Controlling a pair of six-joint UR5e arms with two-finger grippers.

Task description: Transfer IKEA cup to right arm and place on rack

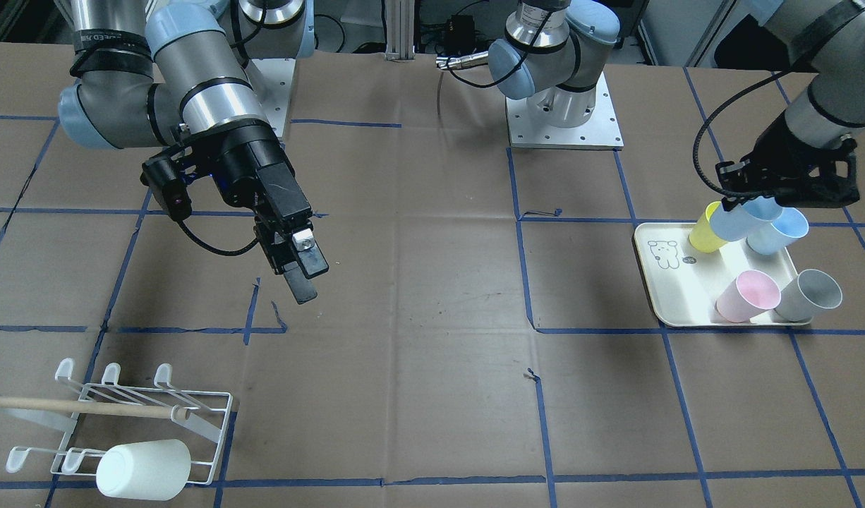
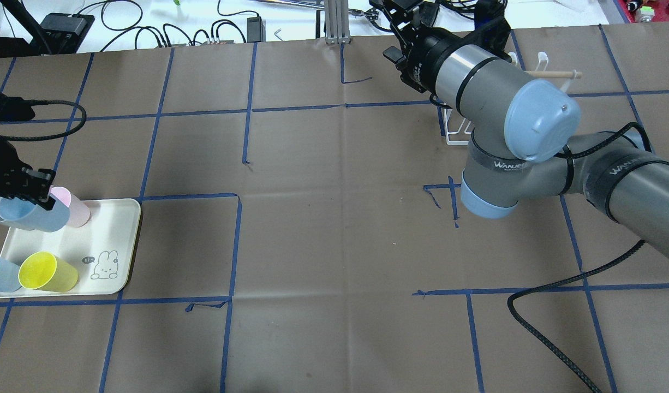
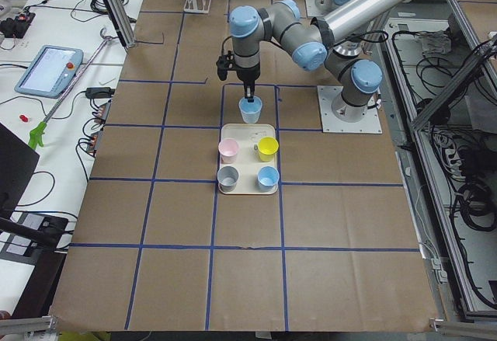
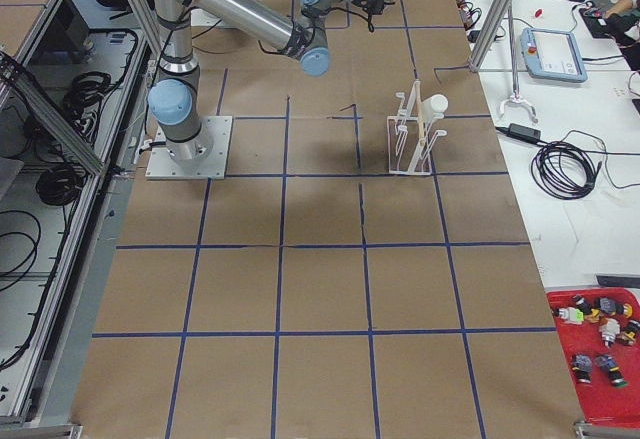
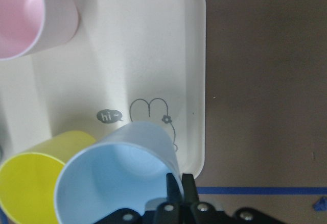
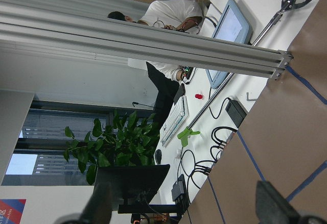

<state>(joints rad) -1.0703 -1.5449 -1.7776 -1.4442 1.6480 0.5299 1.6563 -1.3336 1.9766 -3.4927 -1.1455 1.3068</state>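
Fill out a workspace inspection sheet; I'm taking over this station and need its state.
Surface: table under brown paper, blue tape grid.
Job's things: held blue cup pinched at its rim over the tray; yellow cup, second blue cup, pink cup, grey cup on it; white cup on the rack.
Clutter: red bin of small parts beside the table.
End effectors: left end effector shut on held blue cup; right end effector open, empty.
Cables: black cable by left arm; second cable under right arm.
Surroundings: person, pendant.

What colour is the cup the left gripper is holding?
The cup in the left gripper is light blue; left wrist view shows it best.
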